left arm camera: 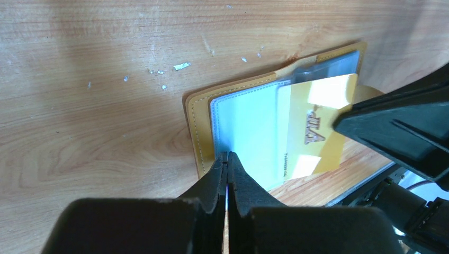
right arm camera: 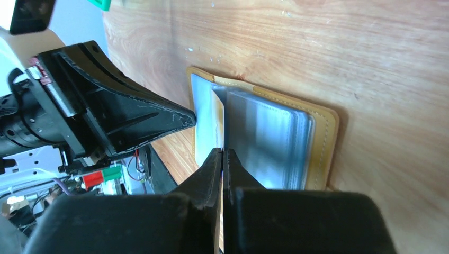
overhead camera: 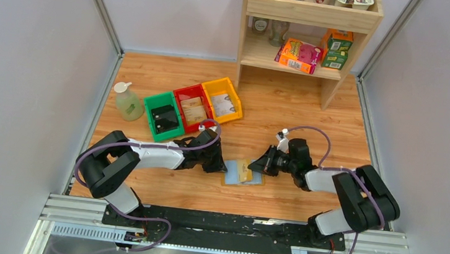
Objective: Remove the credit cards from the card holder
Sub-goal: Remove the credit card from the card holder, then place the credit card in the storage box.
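The card holder point(overhead camera: 232, 172) lies open and flat on the wooden table point(overhead camera: 298, 115), a little below the middle of the overhead view, between the two arms. Its mustard cover frames pale blue-grey clear pockets.

A gold credit card point(left arm camera: 312, 132) with raised lettering sits slantwise across the pockets, partly out of its sleeve and reaching toward the right of the left wrist view.

The left gripper point(overhead camera: 217, 165) comes in from the left. Its jaws are clenched together with nothing between them, and the tips bear down on the holder's left edge, where the clear pocket meets the cover.

The right gripper point(overhead camera: 255, 165) comes in from the right, also clamped tight. Its tips meet on the card's outer edge, and from its own wrist view the card runs straight in between the fingers, so it looks pinched there.

In the upper left stand a green bin point(overhead camera: 162, 118), a red bin point(overhead camera: 192, 110) and a yellow bin point(overhead camera: 225, 101) in a row, with a pale green bottle point(overhead camera: 127, 102) beside them. A wooden shelf point(overhead camera: 250, 36) with boxes and jars stands at the top.
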Action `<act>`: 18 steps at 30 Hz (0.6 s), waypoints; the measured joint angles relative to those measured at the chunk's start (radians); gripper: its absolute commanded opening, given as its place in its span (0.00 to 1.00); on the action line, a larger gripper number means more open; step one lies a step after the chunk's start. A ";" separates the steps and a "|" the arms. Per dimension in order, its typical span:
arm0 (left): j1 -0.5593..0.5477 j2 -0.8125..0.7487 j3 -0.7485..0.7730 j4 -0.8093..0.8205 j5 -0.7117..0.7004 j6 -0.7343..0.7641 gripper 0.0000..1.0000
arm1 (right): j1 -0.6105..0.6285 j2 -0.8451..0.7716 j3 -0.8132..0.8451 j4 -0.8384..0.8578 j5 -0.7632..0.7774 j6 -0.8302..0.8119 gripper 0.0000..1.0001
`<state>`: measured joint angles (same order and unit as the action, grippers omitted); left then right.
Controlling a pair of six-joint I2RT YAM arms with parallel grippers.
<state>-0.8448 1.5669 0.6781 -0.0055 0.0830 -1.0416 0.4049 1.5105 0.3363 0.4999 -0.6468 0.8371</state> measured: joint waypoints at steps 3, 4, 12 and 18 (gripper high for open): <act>0.000 -0.002 0.000 0.001 0.000 0.001 0.00 | -0.015 -0.104 -0.016 -0.070 0.034 -0.014 0.00; 0.000 -0.003 0.000 0.002 0.000 0.003 0.01 | -0.016 -0.142 -0.018 -0.096 0.050 -0.017 0.00; 0.000 -0.094 0.000 -0.073 -0.040 0.080 0.64 | -0.018 -0.554 -0.052 -0.264 0.183 0.018 0.00; 0.000 -0.307 -0.009 -0.024 -0.063 0.097 0.79 | -0.017 -0.871 -0.058 -0.344 0.304 0.116 0.00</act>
<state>-0.8448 1.2598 0.6693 -0.0292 0.0204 -0.9447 0.3878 0.6392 0.2787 0.1555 -0.3428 0.9531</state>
